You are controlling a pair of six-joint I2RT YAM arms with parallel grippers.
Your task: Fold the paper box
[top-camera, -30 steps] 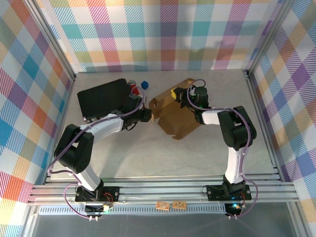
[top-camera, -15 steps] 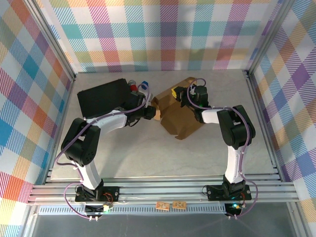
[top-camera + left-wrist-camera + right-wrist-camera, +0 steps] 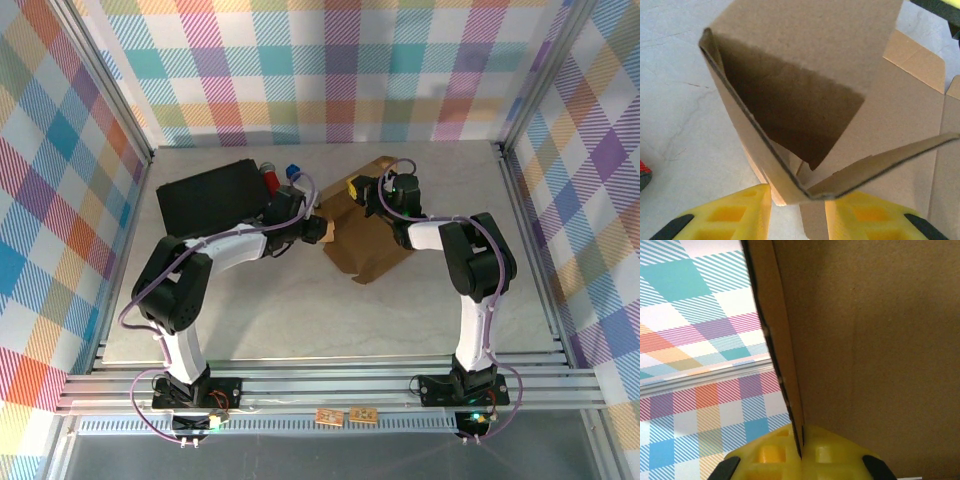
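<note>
One box (image 3: 365, 235), brown, far mid-table, just right of one black case (image 3: 210, 197). Two grippers: left gripper (image 3: 318, 231) straddles a folded box corner, right gripper (image 3: 355, 188) is pinched on a panel edge. The left wrist view shows the flap's shadowed underside; the right wrist view shows the plaid wall (image 3: 695, 315).

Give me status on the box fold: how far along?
Roughly mid-job. Done: some flaps of the paper box are creased and standing up, but most of it lies as an open sheet. In hand: the right gripper is shut on a thin panel edge; the left gripper straddles a folded flap corner, and it's unclear whether it grips it. Left, likely: raise the other walls, tuck the tabs, close it up.
</note>
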